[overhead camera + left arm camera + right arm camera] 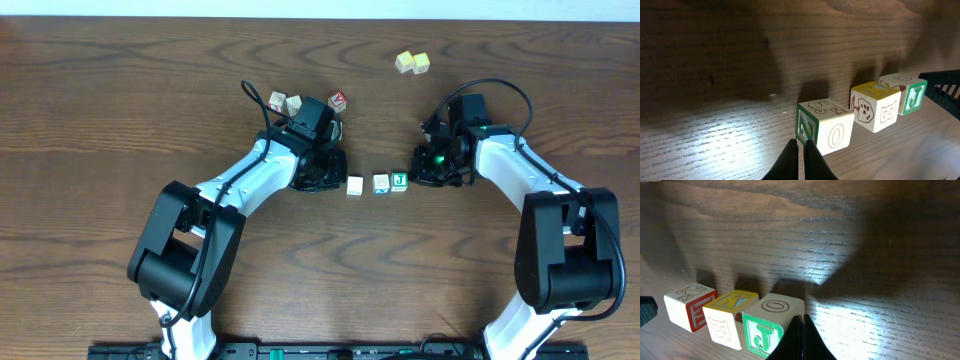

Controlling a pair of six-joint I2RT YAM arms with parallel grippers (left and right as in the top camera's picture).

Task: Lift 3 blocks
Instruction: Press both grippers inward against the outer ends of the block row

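Two closed grippers flank a short row of three letter cubes near the middle of a dark brown wood-grain table [120,100].

The white-and-black left arm [235,185] and right arm [530,175] reach inward from the near edge. The left gripper [801,155] and right gripper [801,330] each have their fingers pressed together, holding nothing. All three cubes rest on the wood. The nearly plain white cube [355,185] sits just beside the left tips, a small gap from the whitish yellow-sided cube [381,183], which touches the green-faced J cube [399,180] just beside the right tips. Bare wood lies open in front of and behind the row. A red-faced cube [338,100] and two cream cubes [285,103] sit close behind the left gripper, while two pale yellow cubes [412,62] lie well apart near the far edge.
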